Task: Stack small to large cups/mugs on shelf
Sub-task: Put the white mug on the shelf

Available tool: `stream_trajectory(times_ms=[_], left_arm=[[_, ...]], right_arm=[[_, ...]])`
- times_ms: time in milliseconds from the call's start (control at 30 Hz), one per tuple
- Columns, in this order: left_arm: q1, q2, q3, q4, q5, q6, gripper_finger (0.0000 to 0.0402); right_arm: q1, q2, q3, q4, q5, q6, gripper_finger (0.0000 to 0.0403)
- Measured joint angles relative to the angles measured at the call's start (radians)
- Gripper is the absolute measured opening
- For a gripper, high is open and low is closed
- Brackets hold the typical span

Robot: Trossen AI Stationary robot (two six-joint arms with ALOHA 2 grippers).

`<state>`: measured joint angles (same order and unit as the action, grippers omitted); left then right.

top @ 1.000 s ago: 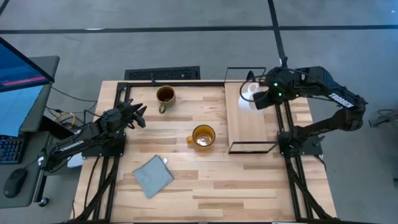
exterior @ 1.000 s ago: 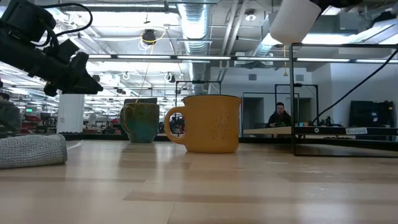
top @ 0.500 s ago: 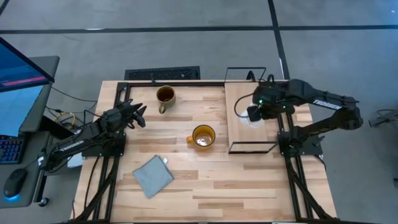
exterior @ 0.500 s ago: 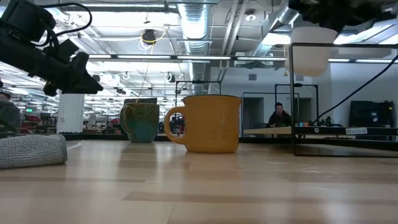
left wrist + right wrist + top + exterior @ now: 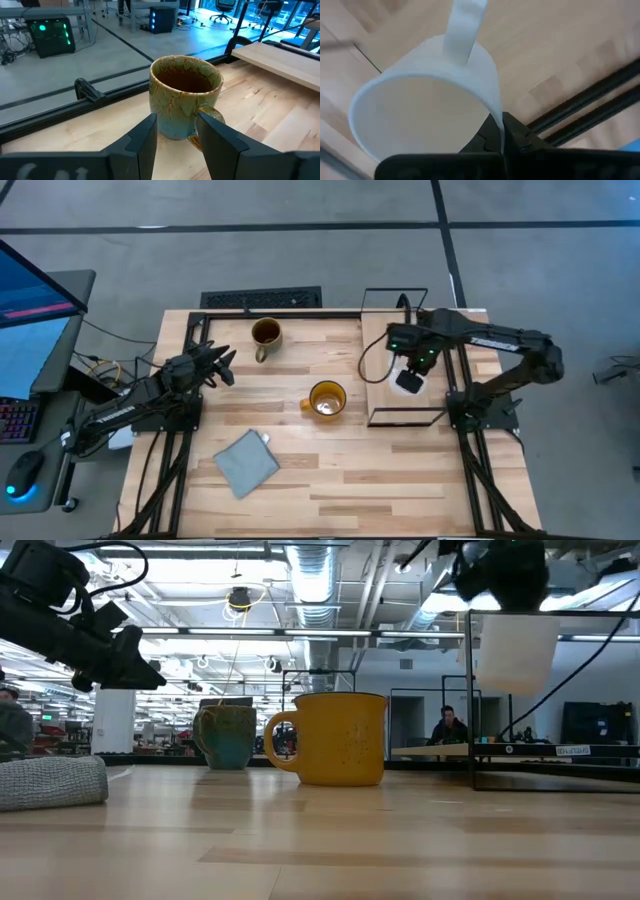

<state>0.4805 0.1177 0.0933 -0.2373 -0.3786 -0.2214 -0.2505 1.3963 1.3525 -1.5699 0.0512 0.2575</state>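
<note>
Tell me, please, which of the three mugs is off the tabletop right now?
The white mug, held in the right claw above the shelf. The yellow mug and the brown-olive mug both stand on the table.

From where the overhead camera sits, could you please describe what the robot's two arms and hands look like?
Both arms are dark, nearly black, jointed links. The right arm carries white lettering, green indicator lights near its wrist and a thin black cable. The left hand has two dark, angular, flat-faced fingers. The left arm also bears pale lettering.

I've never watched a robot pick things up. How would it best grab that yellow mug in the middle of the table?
Probably from straight above, pinching the rim wall opposite the handle. The yellow mug stands upright with its mouth open, its handle pointing toward the left arm's side, and bare table all round it.
</note>
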Motion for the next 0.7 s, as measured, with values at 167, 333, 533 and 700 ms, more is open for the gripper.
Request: stream_trajectory(times_ms=[167, 333, 533, 700], left_arm=[[0.0, 0.0, 0.0, -0.002, 0.0, -0.002, 0.013], [0.0, 0.0, 0.0, -0.002, 0.003, -0.005, 0.013], [0.0, 0.0, 0.0, -0.003, 0.003, -0.009, 0.013], [0.0, 0.0, 0.0, -0.004, 0.003, -0.01, 0.013]], right_arm=[[-0.021, 0.099, 0.0, -0.001, 0.005, -0.29, 0.0009], [-0.027, 0.174, 0.0, 0.0, 0.002, -0.465, 0.0009], [-0.021, 0.225, 0.0, 0.05, -0.002, -0.557, 0.0009], [0.025, 0.247, 0.0, 0.066, 0.0, -0.623, 0.0009]])
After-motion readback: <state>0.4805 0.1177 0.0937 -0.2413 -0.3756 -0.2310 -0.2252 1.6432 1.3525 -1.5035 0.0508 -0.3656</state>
